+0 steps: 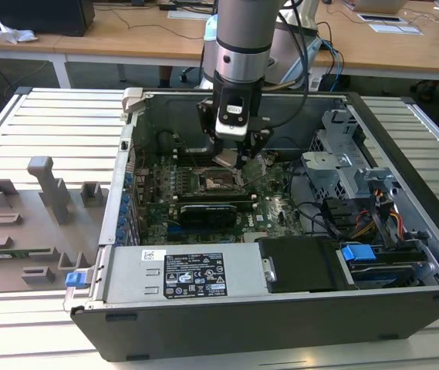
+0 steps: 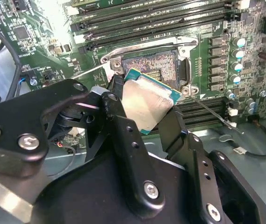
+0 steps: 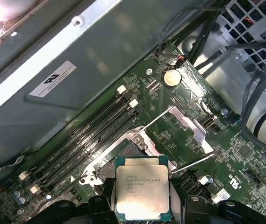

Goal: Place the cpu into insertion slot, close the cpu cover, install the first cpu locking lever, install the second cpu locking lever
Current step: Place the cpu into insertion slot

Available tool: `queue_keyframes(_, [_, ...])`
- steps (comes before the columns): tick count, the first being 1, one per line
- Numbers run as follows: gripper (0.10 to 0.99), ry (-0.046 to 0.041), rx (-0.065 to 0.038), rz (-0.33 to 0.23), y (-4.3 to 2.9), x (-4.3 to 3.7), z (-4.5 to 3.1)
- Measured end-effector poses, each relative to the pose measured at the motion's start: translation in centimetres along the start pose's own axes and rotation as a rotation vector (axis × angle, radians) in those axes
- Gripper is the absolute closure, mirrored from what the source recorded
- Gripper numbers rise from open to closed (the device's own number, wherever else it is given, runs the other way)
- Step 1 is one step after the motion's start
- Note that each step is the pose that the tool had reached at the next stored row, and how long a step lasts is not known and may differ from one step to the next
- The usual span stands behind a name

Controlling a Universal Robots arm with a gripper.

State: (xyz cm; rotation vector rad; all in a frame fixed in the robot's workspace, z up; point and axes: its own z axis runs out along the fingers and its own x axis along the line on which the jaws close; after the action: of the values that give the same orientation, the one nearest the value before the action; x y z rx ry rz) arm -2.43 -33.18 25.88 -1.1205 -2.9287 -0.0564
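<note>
CPU (image 2: 147,105) hangs pinched at its edges by the end effector (image 2: 146,112), tilted just above the open insertion slot (image 2: 154,70) on the green motherboard (image 2: 200,65). Placement is the step in hand; seating it likely demands levelling and squaring chip with socket.

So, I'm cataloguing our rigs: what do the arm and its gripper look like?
The arm is a silver-grey cylinder ending in a black wrist band, with black cables looping beside it. The gripper is matt black, with angular linked fingers dotted with silver screw heads.
</note>
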Motion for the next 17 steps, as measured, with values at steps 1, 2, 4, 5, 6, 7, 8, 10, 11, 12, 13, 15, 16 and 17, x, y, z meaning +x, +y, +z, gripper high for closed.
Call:
queue_keyframes(1, [0.545,-0.0003,0.0,0.009,0.0,0.0,0.0])
queue_keyframes(2, [0.545,-0.0006,0.0,0.017,0.0,0.0,0.0])
queue_keyframes(4, [0.545,-0.0013,-0.001,0.037,0.0,0.0,0.0])
queue_keyframes(5, [0.545,-0.0017,-0.001,0.053,0.0,0.0,0.0])
queue_keyframes(6, [0.545,-0.0023,-0.001,0.069,0.0,0.0,0.0])
queue_keyframes(7, [0.545,-0.0026,-0.001,0.078,0.0,0.0,0.0])
queue_keyframes(8, [0.545,-0.003,-0.001,0.09,0.0,0.0,0.0])
queue_keyframes(10, [0.545,-0.0037,-0.002,0.112,0.0,0.0,0.0])
queue_keyframes(11, [0.545,-0.0042,-0.002,0.128,0.0,0.0,0.0])
queue_keyframes(12, [0.545,-0.0046,-0.002,0.138,0.0,0.0,0.0])
queue_keyframes(13, [0.545,-0.005,-0.002,0.148,0.0,0.0,0.0])
queue_keyframes(15, [0.545,-0.0056,-0.003,0.168,0.0,0.0,0.0])
queue_keyframes(16, [0.545,-0.0064,-0.003,0.183,0.0,0.0,0.0])
queue_keyframes(17, [0.545,-0.0074,-0.003,0.201,0.0,0.0,0.0])
